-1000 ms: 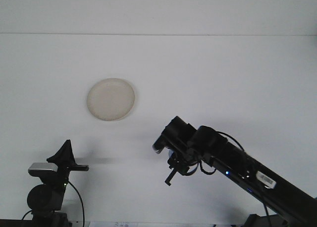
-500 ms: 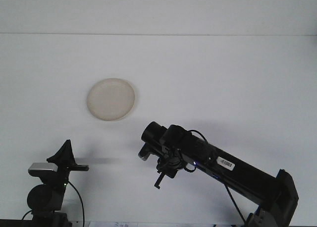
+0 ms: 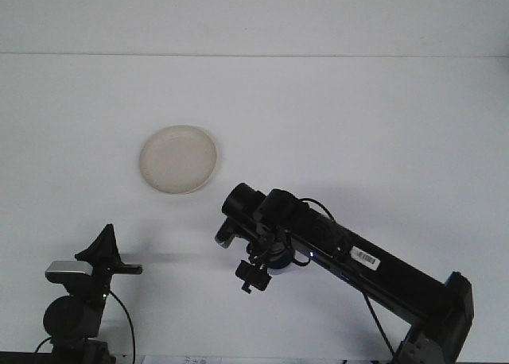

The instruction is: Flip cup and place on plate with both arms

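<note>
Cup (image 3: 278,259) seems to be held by the right gripper (image 3: 266,265), low over the table near the front, though partly hidden. Plate (image 3: 179,159) is empty. Left gripper (image 3: 107,253) waits; its state I cannot tell.

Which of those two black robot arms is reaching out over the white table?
The right arm, stretched diagonally from the lower right toward the round cream plate. The left arm sits folded at the bottom left edge.

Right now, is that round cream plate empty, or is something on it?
Empty: the round cream plate shows only its bare surface, no cup on it.
</note>
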Robot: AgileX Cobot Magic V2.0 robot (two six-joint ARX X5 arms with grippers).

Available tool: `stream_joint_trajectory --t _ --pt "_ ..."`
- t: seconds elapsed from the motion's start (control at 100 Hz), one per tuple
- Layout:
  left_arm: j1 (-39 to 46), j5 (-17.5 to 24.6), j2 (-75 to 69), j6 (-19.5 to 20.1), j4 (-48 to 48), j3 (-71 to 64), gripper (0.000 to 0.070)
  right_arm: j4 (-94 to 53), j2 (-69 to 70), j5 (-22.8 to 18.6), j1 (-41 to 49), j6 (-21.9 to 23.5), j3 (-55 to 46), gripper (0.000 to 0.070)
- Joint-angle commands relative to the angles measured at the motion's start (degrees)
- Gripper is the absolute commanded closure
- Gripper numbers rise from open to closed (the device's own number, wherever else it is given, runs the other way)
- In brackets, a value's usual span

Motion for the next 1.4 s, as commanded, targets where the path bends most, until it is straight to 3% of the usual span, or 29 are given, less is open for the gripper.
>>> stream_joint_trajectory --t 0.0,0.15,0.25,0.57,0.83,1.05,1.11,1.22,1.27,1.31,1.39 --pt "0.09 0.11 -0.09 -0.09 0.72 -1.11 0.0688 -1.55 0.15 0.02 0.17 -0.81 3.28 0.0201" --pt "0.09 0.11 -0.09 -0.09 0.72 -1.11 0.0688 -1.60 -2.25 1.14 -1.95 -1.57 7.26 0.0139" --pt "0.09 0.11 -0.09 -0.09 0.72 -1.11 0.0688 -1.64 -5.20 2.62 -5.55 -2.32 7.30 0.0139" --pt "0.09 0.11 -0.09 -0.09 0.72 -1.11 0.0688 -0.20 -17.57 3.02 -28.02 -0.50 4.92 0.0139" --pt "0.09 0.11 -0.09 -0.09 0.72 -1.11 0.0688 15.26 -35.58 2.99 -47.28 4.39 -14.21 0.0140" --pt "0.09 0.11 -0.09 -0.09 0.72 -1.09 0.0688 26.38 -51.74 2.99 -52.02 7.19 -32.17 0.0144" --pt "0.09 0.11 -0.09 -0.09 0.72 -1.11 0.0688 28.52 -55.98 2.93 -51.78 7.15 -36.04 0.0236" --pt "0.09 0.11 -0.09 -0.11 0.72 -1.11 0.0688 31.19 -61.40 3.02 -51.60 7.17 -39.87 0.0556" --pt "0.09 0.11 -0.09 -0.11 0.72 -1.11 0.0688 31.91 -63.08 3.02 -51.60 7.17 -40.41 0.0659" --pt "0.09 0.11 -0.09 -0.09 0.74 -1.09 0.0688 32.26 -64.02 3.06 -51.60 7.17 -40.41 0.0694" --pt "0.09 0.11 -0.09 -0.79 0.96 -1.03 0.0688 33.46 -65.20 3.06 -51.60 7.17 -40.41 0.0697"
